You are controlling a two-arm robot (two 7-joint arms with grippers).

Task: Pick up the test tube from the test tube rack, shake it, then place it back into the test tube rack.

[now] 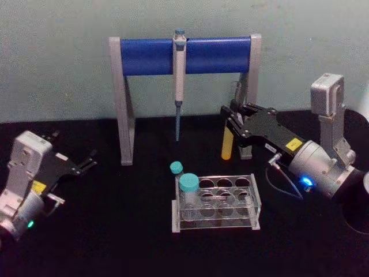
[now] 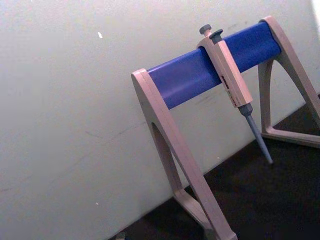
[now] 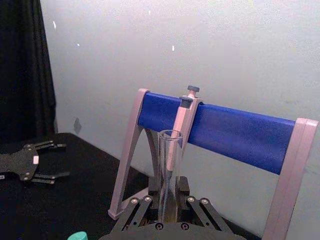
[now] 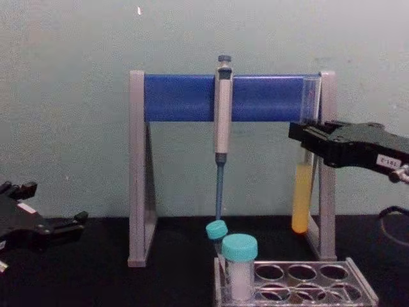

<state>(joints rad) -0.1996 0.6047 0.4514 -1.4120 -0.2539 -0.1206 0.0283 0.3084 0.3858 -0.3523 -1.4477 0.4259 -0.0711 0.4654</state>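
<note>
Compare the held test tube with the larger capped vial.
The test tube is long, slim, uncapped, with yellow liquid; the larger capped vial is short and wide. The tube hangs in the right gripper; the vial stands in the test tube rack. Both are roughly upright.

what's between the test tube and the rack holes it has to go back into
Nothing visible. The right gripper holds the test tube raised beside the stand's right leg, behind the test tube rack. The rack's right-hand holes are open; teal-capped vials stand at its left end. The left gripper sits parked far left.
</note>
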